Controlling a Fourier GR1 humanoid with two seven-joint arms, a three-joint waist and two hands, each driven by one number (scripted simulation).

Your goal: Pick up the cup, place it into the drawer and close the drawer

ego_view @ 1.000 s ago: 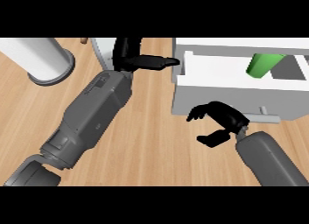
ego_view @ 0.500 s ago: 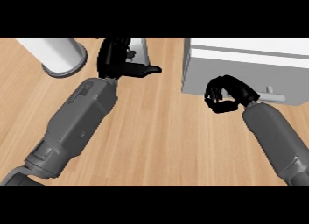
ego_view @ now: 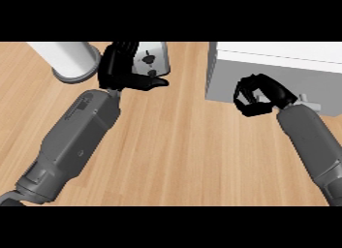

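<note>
Since the drawer (ego_view: 273, 77), open with the cup inside a second ago, is seen shut at the desk's (ego_view: 180, 145) far right edge, the cup is judged stowed, the right hand (ego_view: 257, 94) curled empty at its front, the left hand (ego_view: 125, 68) rested open.

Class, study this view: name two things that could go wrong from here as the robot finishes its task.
1. The right hand, fingers curled, is at the front of the white drawer cabinet, beside its small pale grey handle; pulling back could snag it.
2. The left hand overlaps a small pale grey box; a move might knock it.
</note>
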